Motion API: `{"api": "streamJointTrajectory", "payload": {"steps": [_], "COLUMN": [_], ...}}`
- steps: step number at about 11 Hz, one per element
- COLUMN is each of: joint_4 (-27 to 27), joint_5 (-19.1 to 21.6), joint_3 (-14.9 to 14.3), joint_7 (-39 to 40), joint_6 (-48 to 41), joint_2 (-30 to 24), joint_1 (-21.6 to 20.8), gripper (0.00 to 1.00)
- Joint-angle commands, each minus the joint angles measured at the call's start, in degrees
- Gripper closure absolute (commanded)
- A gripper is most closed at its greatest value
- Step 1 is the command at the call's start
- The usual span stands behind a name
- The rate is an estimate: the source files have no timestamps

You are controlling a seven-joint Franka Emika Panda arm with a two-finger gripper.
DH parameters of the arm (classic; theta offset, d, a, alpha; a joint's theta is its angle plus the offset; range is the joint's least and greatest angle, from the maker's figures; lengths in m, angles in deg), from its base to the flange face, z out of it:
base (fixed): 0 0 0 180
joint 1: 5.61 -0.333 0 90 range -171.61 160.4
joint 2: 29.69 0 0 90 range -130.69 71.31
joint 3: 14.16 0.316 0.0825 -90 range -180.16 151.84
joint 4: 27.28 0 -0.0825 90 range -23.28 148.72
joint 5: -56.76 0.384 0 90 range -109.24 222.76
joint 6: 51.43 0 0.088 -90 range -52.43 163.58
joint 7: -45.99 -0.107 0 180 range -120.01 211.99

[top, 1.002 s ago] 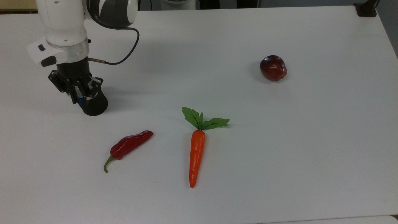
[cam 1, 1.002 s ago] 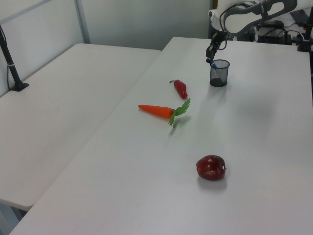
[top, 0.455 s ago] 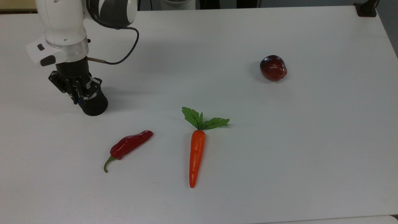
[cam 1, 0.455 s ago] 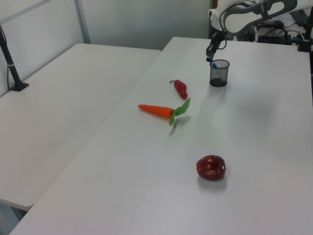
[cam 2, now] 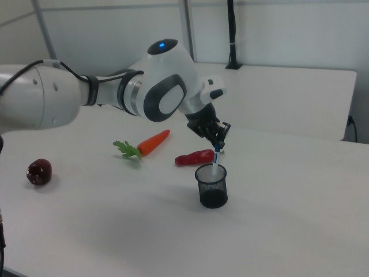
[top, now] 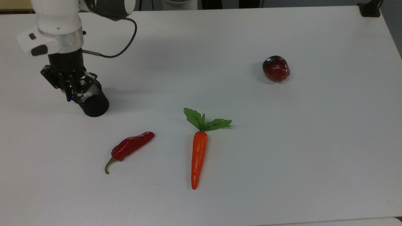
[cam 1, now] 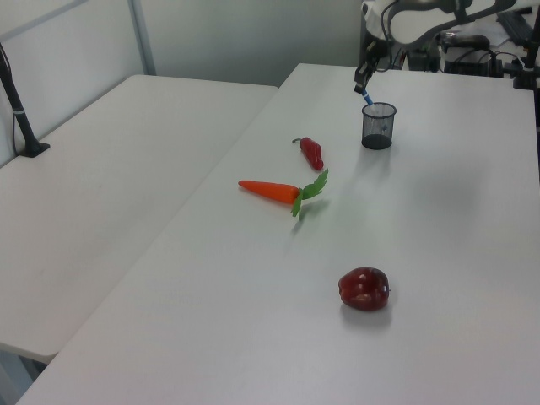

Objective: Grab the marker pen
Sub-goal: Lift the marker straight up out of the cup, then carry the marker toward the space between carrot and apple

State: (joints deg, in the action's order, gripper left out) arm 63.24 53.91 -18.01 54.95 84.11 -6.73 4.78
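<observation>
The end effector (cam 2: pixel 218 141) is clamped on the top end of the marker pen (cam 2: pixel 215 160), which hangs upright from it with its lower end inside the black mesh cup (cam 2: pixel 211 186). In the right view the white barrel and blue band show between the fingertips and the cup's rim, so the pen is partly drawn out, not yet clear. In the top view the cup (top: pixel 93 102) stands at the far left of the white desk (top: pixel 282 141), with the end effector (top: pixel 71 92) over its left rim.

The step in hand looks like the lift: the grasp is made and the pen is on its way out of the cup. The next move calls for a straight upward pull until the pen's lower end clears the rim, since any sideways drift could catch the mesh wall and tip the light cup.

The red chilli (top: pixel 129 147), the carrot (top: pixel 198 155) and the dark red apple (top: pixel 276 68) lie well apart to the top view's right, out of the path.
</observation>
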Motion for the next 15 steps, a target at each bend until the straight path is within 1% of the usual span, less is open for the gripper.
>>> {"api": "streamJointTrajectory", "payload": {"steps": [1,4,6,7,10,12,15], "joint_4": [1.2,1.2,1.3,1.4,1.7,1.7,1.8], "joint_5": [1.1,1.0,1.1,1.1,0.4,0.1,0.6], "joint_3": [-0.3,-0.5,-0.1,-0.1,0.0,0.0,0.0], "joint_7": [0.8,0.7,0.2,-1.2,-7.7,-8.5,-8.8], "joint_6": [-2.2,-2.8,-5.8,-8.2,-16.1,-24.6,-32.8], "joint_2": [-5.9,-9.0,-9.9,-10.8,-11.6,-11.7,-11.7], "joint_1": [0.2,0.0,-0.8,-2.0,-9.1,-14.5,-21.5], "gripper": [0.88,0.88,0.88,0.88,0.88,0.88,0.87]}}
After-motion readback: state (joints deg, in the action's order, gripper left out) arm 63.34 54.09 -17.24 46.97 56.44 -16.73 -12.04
